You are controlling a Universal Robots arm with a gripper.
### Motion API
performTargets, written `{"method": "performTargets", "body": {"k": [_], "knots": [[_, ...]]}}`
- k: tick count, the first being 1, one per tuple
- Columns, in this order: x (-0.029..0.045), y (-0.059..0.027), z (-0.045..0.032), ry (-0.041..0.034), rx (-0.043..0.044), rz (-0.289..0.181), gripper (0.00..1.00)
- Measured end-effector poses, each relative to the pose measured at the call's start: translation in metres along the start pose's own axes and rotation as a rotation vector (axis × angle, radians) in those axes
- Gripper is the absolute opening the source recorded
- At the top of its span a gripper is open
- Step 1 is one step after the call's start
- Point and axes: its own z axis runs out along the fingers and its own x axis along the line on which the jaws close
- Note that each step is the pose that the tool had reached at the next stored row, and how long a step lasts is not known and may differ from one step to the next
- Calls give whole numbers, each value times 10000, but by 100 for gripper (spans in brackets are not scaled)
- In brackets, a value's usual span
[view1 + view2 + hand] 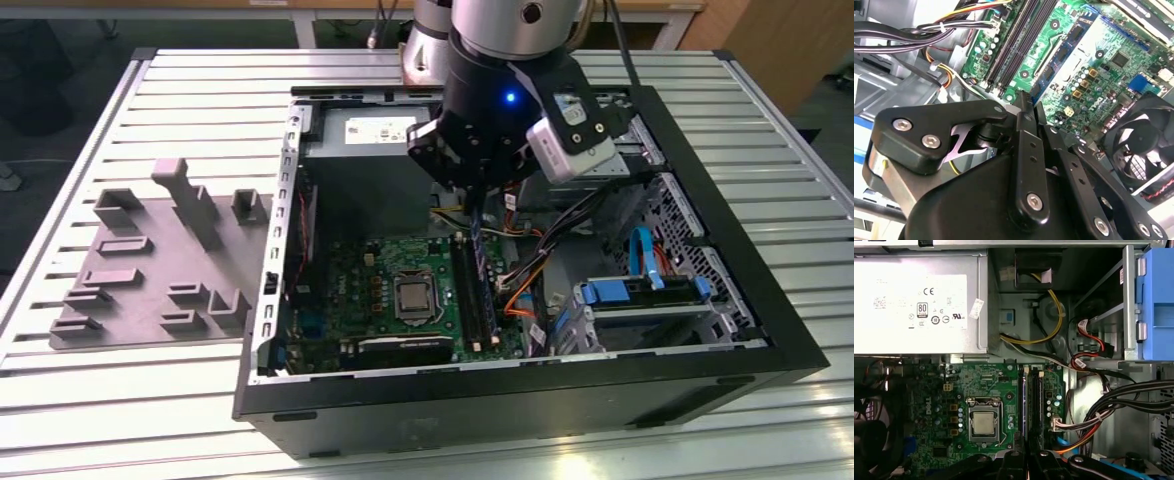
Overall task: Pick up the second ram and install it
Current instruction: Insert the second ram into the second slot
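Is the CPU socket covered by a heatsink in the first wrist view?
No. The silver square chip sits bare in its socket on the motherboard.

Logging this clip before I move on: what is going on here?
A robot arm reaches down into an open black desktop computer case lying on a slatted metal table. Its black gripper hangs just above the long black memory slots on the green motherboard with its silver square chip. A narrow stick is held in the gripper.

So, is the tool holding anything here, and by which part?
Yes, a narrow memory stick. The tool hangs close over the memory slots on the motherboard; it grips the stick near one end.
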Motion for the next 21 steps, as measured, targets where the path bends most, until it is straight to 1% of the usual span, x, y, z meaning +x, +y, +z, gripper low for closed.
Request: {"method": "performTargets", "body": {"k": [6,11,12,13,14,16,18,21], "knots": [[-17,-1,81,34,-1,-44,14],[-17,-1,86,37,1,-48,14],[-19,-1,87,53,-1,-49,14],[-23,0,89,96,-3,-49,14],[-26,0,92,155,-5,-50,14],[-30,0,100,223,-7,-111,14],[-30,-1,112,228,-10,-134,14],[-30,-1,144,229,-58,-147,14]]}}
